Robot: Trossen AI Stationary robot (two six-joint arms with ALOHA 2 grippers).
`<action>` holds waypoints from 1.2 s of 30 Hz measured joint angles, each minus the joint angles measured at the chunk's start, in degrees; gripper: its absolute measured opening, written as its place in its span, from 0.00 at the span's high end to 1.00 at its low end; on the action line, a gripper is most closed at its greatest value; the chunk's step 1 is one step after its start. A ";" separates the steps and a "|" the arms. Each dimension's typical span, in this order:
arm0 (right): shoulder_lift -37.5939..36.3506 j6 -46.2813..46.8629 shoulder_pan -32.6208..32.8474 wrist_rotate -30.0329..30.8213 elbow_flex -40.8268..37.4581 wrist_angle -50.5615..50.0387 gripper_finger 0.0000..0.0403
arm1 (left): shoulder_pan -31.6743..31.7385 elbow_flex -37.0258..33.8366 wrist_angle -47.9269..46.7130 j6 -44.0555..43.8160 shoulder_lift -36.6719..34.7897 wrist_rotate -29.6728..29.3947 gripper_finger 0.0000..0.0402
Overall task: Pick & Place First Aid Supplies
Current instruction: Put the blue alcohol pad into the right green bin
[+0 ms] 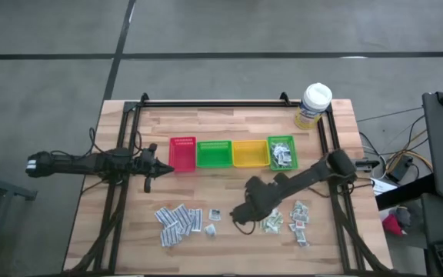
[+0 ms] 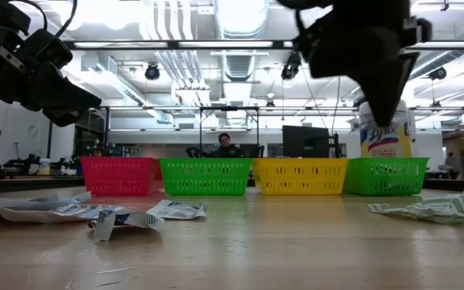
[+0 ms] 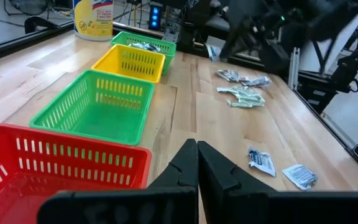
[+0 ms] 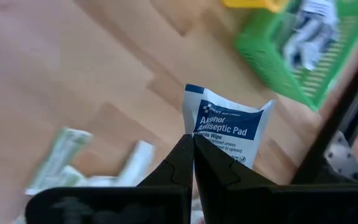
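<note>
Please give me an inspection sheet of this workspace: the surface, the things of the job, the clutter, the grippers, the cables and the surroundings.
Surface: wooden table, black frame rails along its edges.
Job's things: sachets scattered at front left; a second heap at front right; some already lie in the far green bin.
Clutter: red bin, green bin and yellow bin in a row; wipes tub at the back.
Grippers: left gripper shut, holding nothing, beside the red bin; right gripper shut on an alcohol antiseptic pad.
Cables: loose cables off the table's right.
Surroundings: a person far behind the bins.
</note>
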 joint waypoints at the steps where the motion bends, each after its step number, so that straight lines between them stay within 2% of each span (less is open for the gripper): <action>1: -1.36 0.61 -0.06 0.08 -1.25 0.22 0.98 | 0.01 0.00 0.00 0.00 0.01 0.01 1.00; 11: -15.35 9.45 -2.42 3.14 -13.63 0.39 0.98 | -0.01 0.00 0.00 0.00 0.04 0.00 1.00; 16: -19.89 10.24 -5.72 4.44 -18.35 0.75 0.98 | 0.00 0.00 0.00 0.05 0.21 0.00 1.00; 23: -21.79 9.04 -11.56 4.75 -21.36 1.46 0.98 | -0.01 0.00 0.00 0.07 0.23 -0.02 1.00; 30: -22.14 2.34 -16.32 6.50 -22.95 8.30 0.98 | -0.01 0.00 0.00 -0.22 0.25 0.00 1.00; 36: -22.28 -0.64 -19.78 7.48 -23.01 8.54 0.98 | 0.00 0.00 0.00 -0.37 0.25 0.00 1.00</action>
